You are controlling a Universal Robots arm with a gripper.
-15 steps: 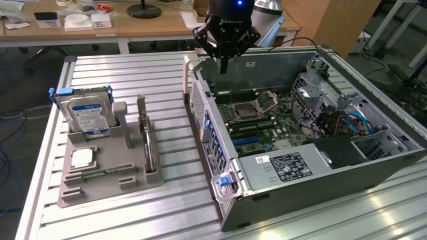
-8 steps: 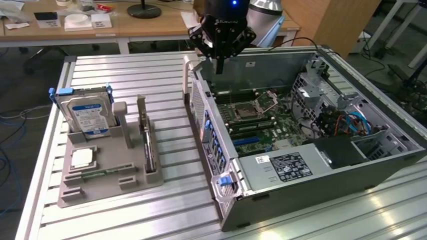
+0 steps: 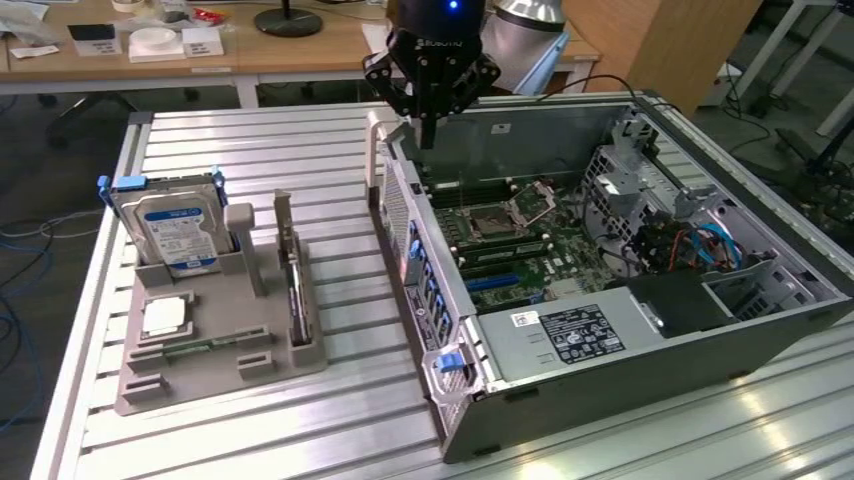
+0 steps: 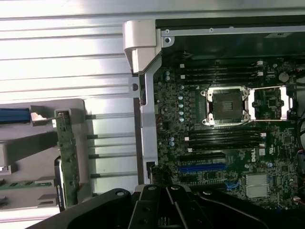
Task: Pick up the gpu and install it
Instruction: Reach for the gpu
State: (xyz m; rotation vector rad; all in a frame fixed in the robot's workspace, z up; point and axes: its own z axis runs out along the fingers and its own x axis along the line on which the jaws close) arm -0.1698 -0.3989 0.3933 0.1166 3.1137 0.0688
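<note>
Fingers of the gripper [image 3: 430, 132] are seen pressed together, with nothing held between them, in the upper middle of the exterior view, above the back corner of the open computer case [image 3: 667, 365]. The gpu [image 3: 295, 290] is found left of centre in that view, stood on its long edge in a slot of the grey holder [image 3: 227, 375], well apart from the gripper and untouched. A hard drive [image 3: 171, 228] is stood upright in the same holder, further towards the exterior view's left. The motherboard [image 3: 514, 245] is laid bare inside the case, in the right half of the frame.
</note>
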